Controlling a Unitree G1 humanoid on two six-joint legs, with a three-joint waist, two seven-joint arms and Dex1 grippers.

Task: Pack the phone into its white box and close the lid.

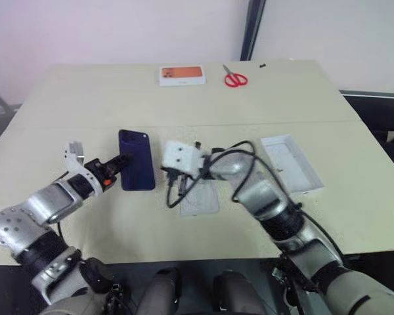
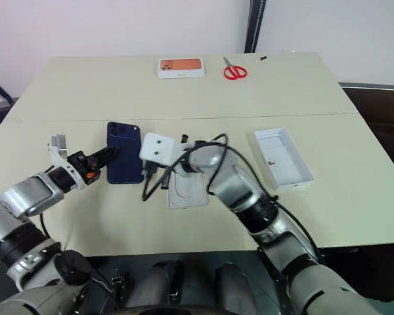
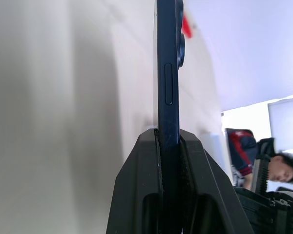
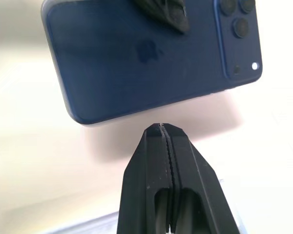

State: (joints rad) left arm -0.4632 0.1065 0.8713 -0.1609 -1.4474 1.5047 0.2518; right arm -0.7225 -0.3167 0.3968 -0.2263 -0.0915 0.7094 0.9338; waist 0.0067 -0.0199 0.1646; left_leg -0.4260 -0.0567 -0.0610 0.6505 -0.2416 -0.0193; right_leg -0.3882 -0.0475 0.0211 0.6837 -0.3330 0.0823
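While left claw (image 1: 123,159) pinches phone (image 1: 136,168), right claw (image 4: 161,127) closed empty, beige table (image 1: 85,98), white wall (image 1: 85,33).

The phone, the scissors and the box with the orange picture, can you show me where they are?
phone (image 1: 136,167), left eye view, middle of its glossy blue back.
scissors (image 1: 236,80), left eye view, on the red handles.
box with the orange picture (image 1: 182,73), left eye view, on the orange picture.

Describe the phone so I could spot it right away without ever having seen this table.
Start at the beige table; above its middle, on the robot's left, the left end effector pinches the phone by one long edge. It is a slim, glossy navy slab with a camera cluster in one corner, unlike the white box and red scissors.
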